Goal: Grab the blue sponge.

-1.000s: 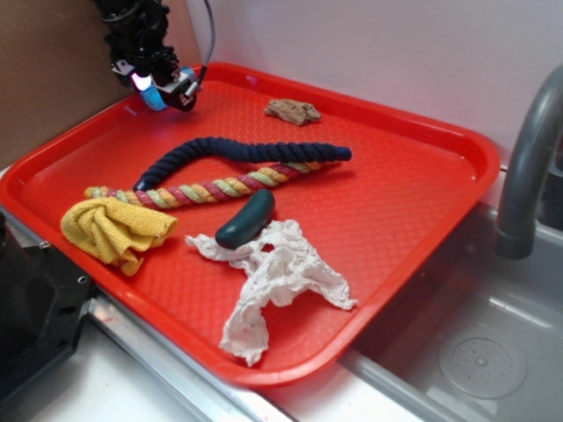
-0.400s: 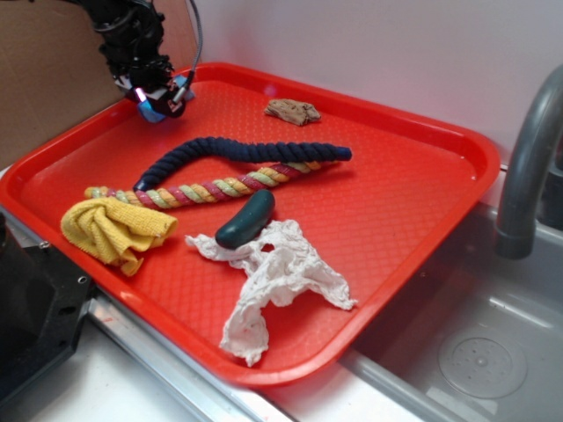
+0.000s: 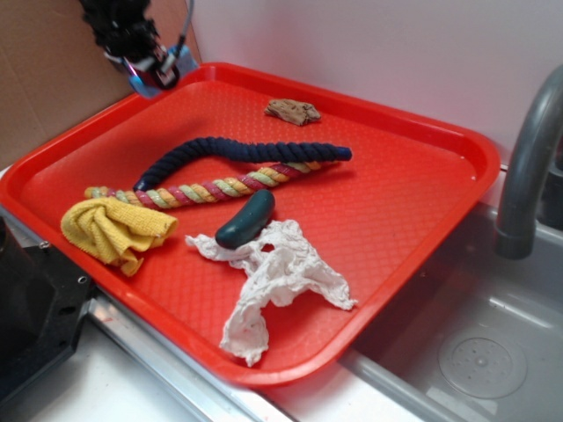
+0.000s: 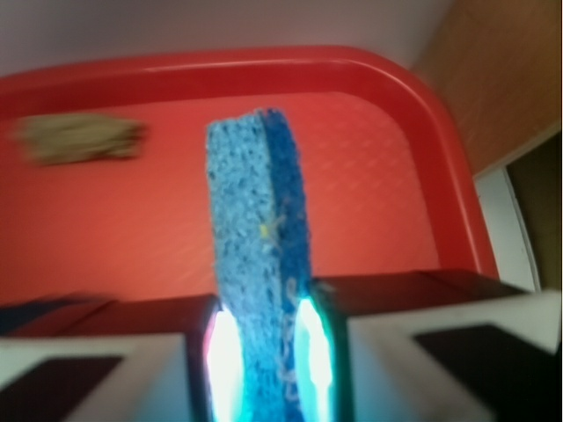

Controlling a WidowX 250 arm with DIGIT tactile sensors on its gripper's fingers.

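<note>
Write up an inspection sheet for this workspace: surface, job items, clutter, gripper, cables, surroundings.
Surface: red tray, textured, beside a sink basin.
Job's things: blue sponge, clamped between the fingers, off the tray floor above the tray's far corner.
Clutter: navy rope; multicoloured rope beside it; dark green pickle piece; yellow cloth; crumpled white cloth; brown scrap near the far rim.
Gripper: gripper shut on the sponge, raised at the tray's far left corner.
Cables: one grey cable running up from the gripper.
Surroundings: grey faucet, white wall, brown board behind the arm.
</note>
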